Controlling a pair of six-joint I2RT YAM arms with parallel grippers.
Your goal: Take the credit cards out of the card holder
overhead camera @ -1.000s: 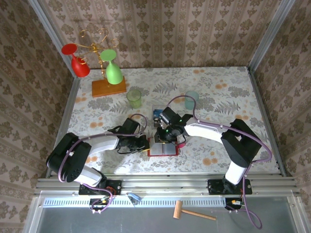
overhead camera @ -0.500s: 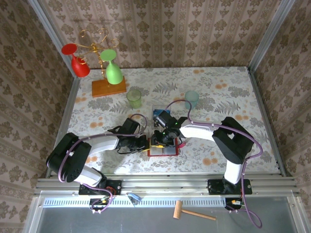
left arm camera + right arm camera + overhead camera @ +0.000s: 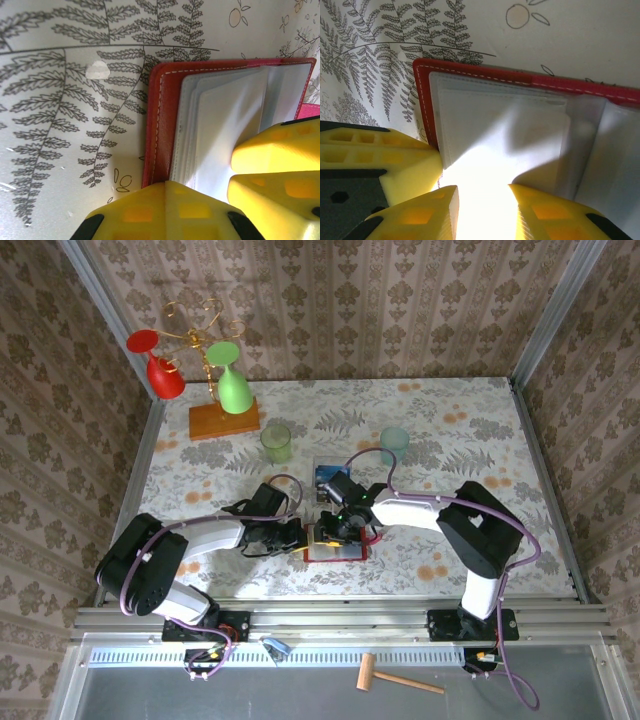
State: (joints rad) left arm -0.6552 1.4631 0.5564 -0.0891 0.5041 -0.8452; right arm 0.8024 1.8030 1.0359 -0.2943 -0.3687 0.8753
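Note:
The red card holder [image 3: 336, 557] lies open on the flowered table between my two arms, its grey clear pockets [image 3: 220, 125] fanned upward. My left gripper [image 3: 301, 537] is shut, its joined yellow tips [image 3: 166, 186] resting on the holder's left edge [image 3: 160, 125]. From the right, my right gripper [image 3: 336, 530] hangs over the pockets [image 3: 495, 120] with its jaws open [image 3: 482, 215], one fingertip [image 3: 445, 212] on each side of a brightly lit leaf. No credit card can be made out inside the pockets. A few blue cards [image 3: 325, 476] lie on the table just behind the holder.
A wooden stand [image 3: 224, 420] with a red and a green upturned glass is at the back left. A green cup [image 3: 276, 443] and a pale blue cup [image 3: 394, 444] stand behind the holder. A wooden mallet [image 3: 398, 678] lies off the table at the front.
My right gripper has come down and slightly left onto the open holder, and its jaws have widened. The left gripper has stayed put, still shut.

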